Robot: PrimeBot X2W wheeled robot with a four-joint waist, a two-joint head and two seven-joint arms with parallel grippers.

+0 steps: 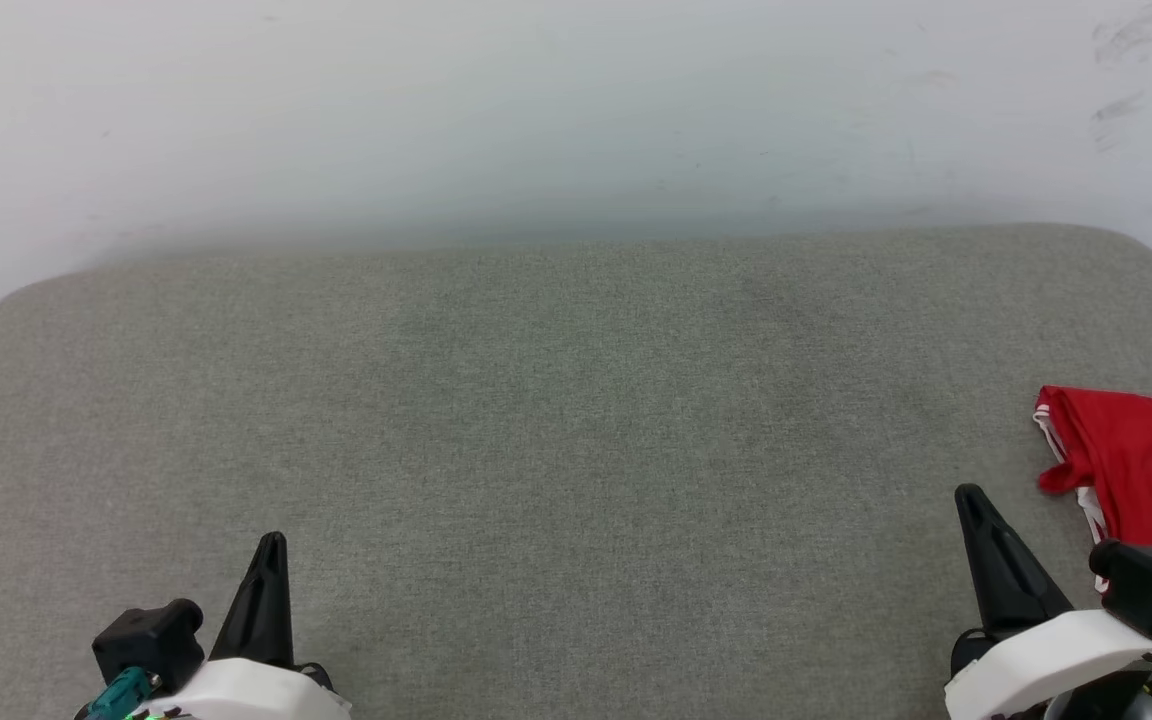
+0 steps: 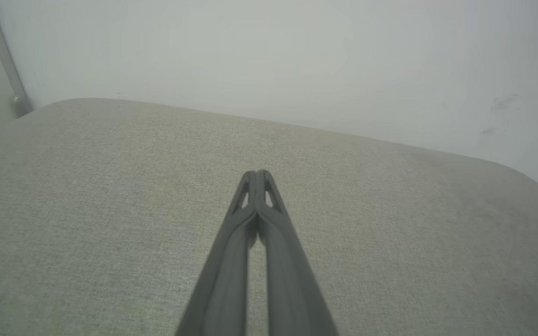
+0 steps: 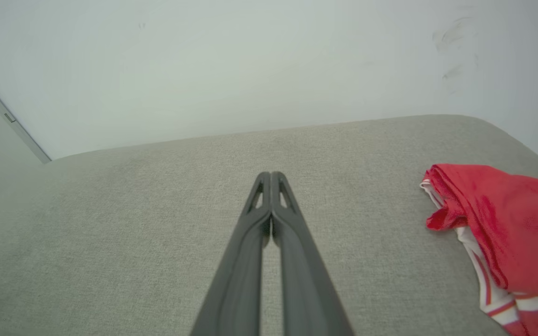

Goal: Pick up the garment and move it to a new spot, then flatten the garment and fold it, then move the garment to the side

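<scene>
I can read no text, number or label from here; the garment (image 3: 507,219) shows me plain red cloth and striped white trim, with no lettering facing my cameras

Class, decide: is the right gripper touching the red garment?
Apart. The right wrist view shows a strip of bare grey cushion between the shut right gripper and the garment.

Left gripper (image 1: 274,545) low at the robot's left, fingers pressed together and pointing forward, empty. Right gripper (image 1: 971,500) low at its right, fingers likewise together, holding nothing. White wrist housings sit behind both.
</scene>
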